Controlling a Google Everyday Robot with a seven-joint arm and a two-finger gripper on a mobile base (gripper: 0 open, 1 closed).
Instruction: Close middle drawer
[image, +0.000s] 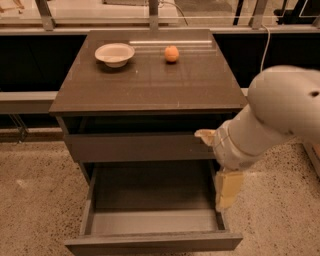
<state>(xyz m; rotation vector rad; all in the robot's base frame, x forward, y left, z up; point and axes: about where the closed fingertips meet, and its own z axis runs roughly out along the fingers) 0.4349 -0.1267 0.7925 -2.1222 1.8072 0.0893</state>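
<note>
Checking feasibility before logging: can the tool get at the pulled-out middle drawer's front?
Probably yes: the tool hangs at the right side of the middle drawer, with nothing visible between it and the front.

Office or lab interior, speckled terrazzo floor (35, 200), glass partition (100, 10) on metal posts, dark cabinet (150, 85), robot pincer (226, 187) beside its front.

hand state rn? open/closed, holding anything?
Hand: open. It is at the right side of the pulled-out middle drawer, above that drawer's right wall.
</note>
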